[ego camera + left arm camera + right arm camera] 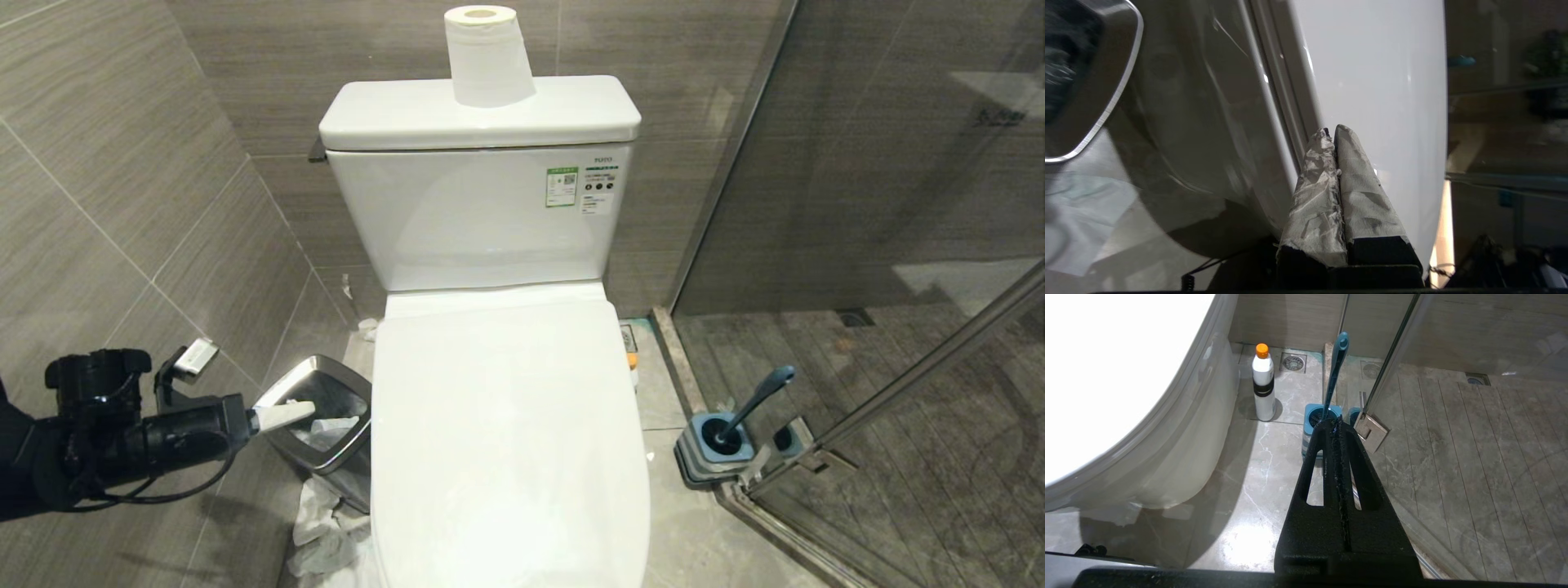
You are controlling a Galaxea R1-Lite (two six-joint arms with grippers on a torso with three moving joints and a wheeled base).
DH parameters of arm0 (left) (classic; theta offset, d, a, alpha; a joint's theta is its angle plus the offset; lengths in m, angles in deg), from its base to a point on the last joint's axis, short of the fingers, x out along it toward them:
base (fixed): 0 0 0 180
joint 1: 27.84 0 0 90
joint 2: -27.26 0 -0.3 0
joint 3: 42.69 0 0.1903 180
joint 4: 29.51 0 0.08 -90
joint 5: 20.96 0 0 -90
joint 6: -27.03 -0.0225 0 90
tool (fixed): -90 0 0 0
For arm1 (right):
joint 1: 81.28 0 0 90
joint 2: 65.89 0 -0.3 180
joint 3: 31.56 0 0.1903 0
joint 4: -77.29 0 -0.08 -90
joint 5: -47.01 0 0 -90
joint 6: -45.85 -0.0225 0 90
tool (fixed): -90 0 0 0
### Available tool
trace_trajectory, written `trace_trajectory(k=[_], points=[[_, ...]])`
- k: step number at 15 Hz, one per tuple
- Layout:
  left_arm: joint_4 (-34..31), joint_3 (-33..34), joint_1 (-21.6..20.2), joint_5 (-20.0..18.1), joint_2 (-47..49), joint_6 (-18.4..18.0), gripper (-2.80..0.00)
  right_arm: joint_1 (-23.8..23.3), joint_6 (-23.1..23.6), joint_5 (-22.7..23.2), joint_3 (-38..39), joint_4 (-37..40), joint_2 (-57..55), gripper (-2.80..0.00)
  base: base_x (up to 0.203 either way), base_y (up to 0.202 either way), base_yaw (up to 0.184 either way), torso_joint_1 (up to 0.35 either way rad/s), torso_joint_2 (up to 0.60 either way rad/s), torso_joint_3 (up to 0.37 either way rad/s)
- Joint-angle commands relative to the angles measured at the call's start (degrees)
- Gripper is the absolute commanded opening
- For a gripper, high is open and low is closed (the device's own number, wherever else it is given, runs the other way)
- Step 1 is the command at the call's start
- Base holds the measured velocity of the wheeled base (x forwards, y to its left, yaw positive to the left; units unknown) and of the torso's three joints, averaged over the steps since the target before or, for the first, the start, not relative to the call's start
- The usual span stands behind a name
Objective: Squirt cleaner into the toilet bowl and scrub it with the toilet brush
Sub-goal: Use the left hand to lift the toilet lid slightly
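The toilet bowl (506, 425) fills the middle of the head view with its white lid down, so the inside and any cleaner are hidden. My left gripper (306, 410) is shut and empty, its tape-wrapped fingers slanting down by the bin left of the toilet. In the left wrist view this gripper (1331, 131) points at the lid's edge (1372, 81). The toilet brush (759, 398) stands in its holder (712, 457) on the floor to the right. My right gripper (1333, 424) is shut and empty, low, pointing at the brush (1336, 371). A white bottle with an orange cap (1262, 381) stands beside the bowl.
A steel-rimmed bin (343, 384) sits against the toilet's left side, with crumpled paper (326, 531) on the floor below it. A toilet roll (488, 57) stands on the tank (473, 220). The glass shower door (898, 245) and its hinge (1370, 430) are just right of the brush holder.
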Motion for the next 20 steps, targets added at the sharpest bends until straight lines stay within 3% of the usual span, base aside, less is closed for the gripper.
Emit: trace_trajectory(k=[1, 3, 4, 10, 11, 18, 20], points=[[1.61, 5.39, -1.03, -3.95, -0.06, -2.08, -2.8, 0.02, 0.04, 0.05, 0.04, -0.01, -0.06, -2.8, 0.0, 0.0, 0.0, 0.0, 0.0, 0.0], [3.27, 11.51, -1.6, -7.92, 1.25, -9.63, -2.8, 0.02, 0.04, 0.05, -0.03, -0.01, -0.06, -2.8, 0.0, 0.0, 0.0, 0.0, 0.0, 0.0], [3.77, 12.67, -1.55, -9.28, 2.46, -11.37, -2.8, 0.02, 0.04, 0.05, -0.04, -0.01, -0.06, -2.8, 0.0, 0.0, 0.0, 0.0, 0.0, 0.0], [3.73, 12.99, -1.41, -10.89, 6.49, -11.87, -2.8, 0.02, 0.04, 0.05, -0.01, -0.01, -0.06, -2.8, 0.0, 0.0, 0.0, 0.0, 0.0, 0.0], [3.69, 13.44, -1.33, -11.15, 6.5, -11.82, 0.0, 0.02, 0.04, 0.05, -0.02, -0.01, -0.06, -2.8, 0.0, 0.0, 0.0, 0.0, 0.0, 0.0], [3.86, 16.71, -1.41, -16.99, 6.41, -13.29, 0.0, 0.02, 0.04, 0.05, -0.04, -0.01, -0.06, -2.8, 0.0, 0.0, 0.0, 0.0, 0.0, 0.0], [3.87, 16.65, -1.41, -17.09, 7.0, -14.13, 0.0, 0.02, 0.04, 0.05, 0.02, -0.01, -0.06, -2.8, 0.0, 0.0, 0.0, 0.0, 0.0, 0.0]])
